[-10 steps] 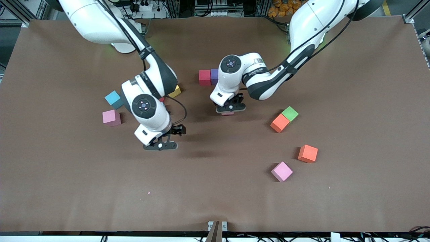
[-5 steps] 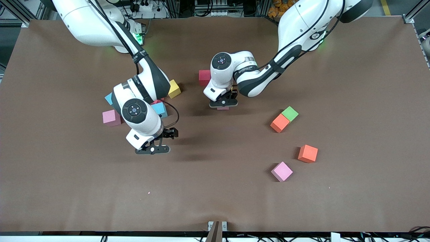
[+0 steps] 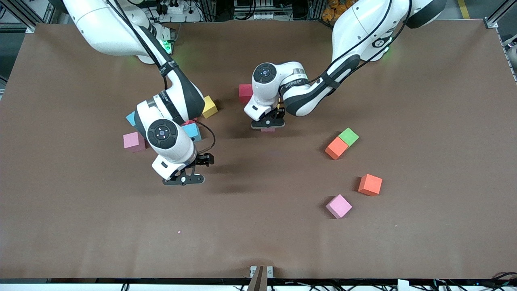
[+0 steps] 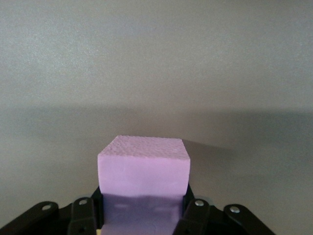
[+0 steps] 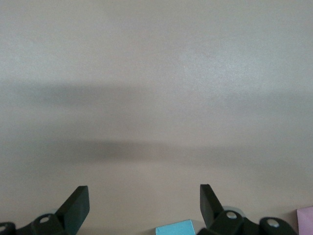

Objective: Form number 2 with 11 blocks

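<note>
The brown counter (image 3: 424, 101) spreads under both my arms. My right gripper (image 3: 183, 180) hangs spread wide with nothing in it over bare counter, near a sky-blue cube (image 3: 190, 131) and a pink cube (image 3: 133, 142). My left gripper (image 3: 267, 124) is clenched on a pink block (image 4: 143, 169), held low over the counter beside a red cube (image 3: 244, 92). Toward my left arm's end lie two orange cubes (image 3: 336, 148) (image 3: 370, 184), a green cube (image 3: 348, 137) touching the first, and another pink one (image 3: 339, 206).
</note>
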Tool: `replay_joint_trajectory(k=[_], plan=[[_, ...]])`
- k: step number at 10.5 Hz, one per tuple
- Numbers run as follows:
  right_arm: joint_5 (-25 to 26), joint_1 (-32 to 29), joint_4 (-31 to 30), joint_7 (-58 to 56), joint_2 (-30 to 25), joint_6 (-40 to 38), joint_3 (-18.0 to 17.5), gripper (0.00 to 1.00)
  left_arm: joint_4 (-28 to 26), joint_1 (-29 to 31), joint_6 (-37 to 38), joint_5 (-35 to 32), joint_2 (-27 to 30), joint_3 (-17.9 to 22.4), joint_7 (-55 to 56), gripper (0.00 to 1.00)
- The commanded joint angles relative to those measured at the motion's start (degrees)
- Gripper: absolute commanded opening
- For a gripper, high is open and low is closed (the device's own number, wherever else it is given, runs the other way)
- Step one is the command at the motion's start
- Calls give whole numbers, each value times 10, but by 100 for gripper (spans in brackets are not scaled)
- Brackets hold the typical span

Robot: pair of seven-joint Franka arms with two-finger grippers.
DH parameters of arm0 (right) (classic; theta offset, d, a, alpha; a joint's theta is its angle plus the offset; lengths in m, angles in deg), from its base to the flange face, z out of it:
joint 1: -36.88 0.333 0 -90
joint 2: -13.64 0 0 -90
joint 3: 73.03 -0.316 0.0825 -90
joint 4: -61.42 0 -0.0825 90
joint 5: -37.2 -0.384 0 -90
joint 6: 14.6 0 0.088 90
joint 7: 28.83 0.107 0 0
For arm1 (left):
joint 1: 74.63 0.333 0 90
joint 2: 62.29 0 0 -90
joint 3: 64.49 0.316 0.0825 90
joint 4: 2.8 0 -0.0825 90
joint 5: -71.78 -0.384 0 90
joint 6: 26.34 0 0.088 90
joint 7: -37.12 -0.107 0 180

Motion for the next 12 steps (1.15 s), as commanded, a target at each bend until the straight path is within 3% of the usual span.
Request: replay_joint_trajectory(k=[1,12], plan=[[9,-8,0,-2,-1,-6,-9,100,-20,6,-5,-23,8,4,23,54],[9,-8,0,-2,-1,-6,-9,100,-39,12,-3,-24,30,4,7,54]])
